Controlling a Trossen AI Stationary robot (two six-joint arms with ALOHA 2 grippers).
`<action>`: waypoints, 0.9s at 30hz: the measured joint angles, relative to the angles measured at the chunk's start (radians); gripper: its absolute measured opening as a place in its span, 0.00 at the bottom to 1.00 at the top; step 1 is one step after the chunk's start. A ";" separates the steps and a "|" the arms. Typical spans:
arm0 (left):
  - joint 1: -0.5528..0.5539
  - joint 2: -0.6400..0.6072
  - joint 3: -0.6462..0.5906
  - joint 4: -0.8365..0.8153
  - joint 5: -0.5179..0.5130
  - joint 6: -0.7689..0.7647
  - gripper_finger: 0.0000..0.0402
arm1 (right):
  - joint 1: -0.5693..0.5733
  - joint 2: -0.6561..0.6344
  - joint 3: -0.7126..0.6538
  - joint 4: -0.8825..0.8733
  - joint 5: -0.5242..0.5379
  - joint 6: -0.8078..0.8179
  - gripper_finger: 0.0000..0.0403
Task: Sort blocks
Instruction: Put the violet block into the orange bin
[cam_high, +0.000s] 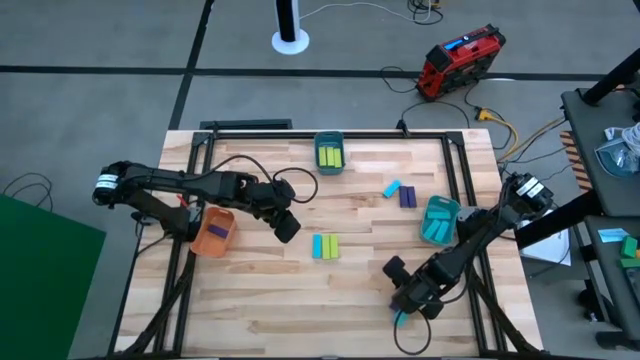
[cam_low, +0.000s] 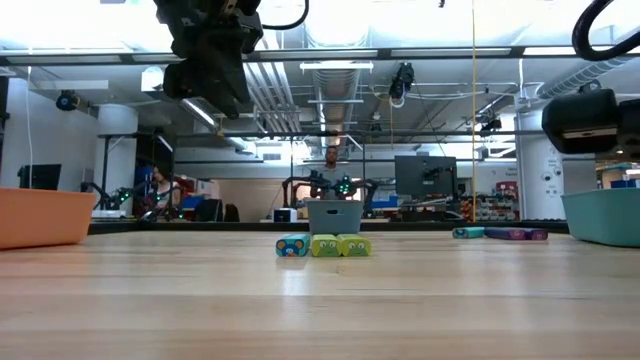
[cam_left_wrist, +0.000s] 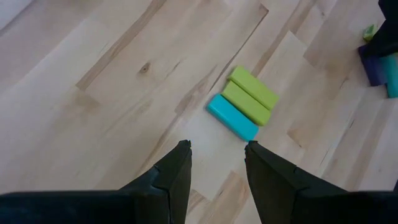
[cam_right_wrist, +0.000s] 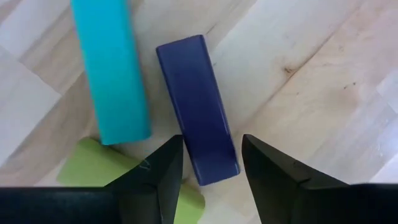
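Lying between right claw (cam_right_wrist: 210, 163) fingers: purple block (cam_right_wrist: 198, 106)

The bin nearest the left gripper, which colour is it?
Orange bin, clearest in the high view.

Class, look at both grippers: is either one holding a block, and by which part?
Neither. The left gripper hangs open above three blocks lying side by side. The right gripper is open over the purple rectangular block, its fingers not closed on it.
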 joint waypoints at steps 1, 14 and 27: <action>0.000 0.000 0.000 0.000 0.000 0.000 0.32 | -0.004 0.000 -0.001 0.000 0.000 -0.007 0.39; 0.000 0.000 0.000 0.001 -0.001 0.000 0.32 | -0.023 0.060 0.000 0.044 -0.025 -0.101 0.30; 0.000 0.000 0.000 0.006 -0.002 0.017 0.32 | -0.072 0.041 -0.002 0.038 -0.034 -0.028 0.24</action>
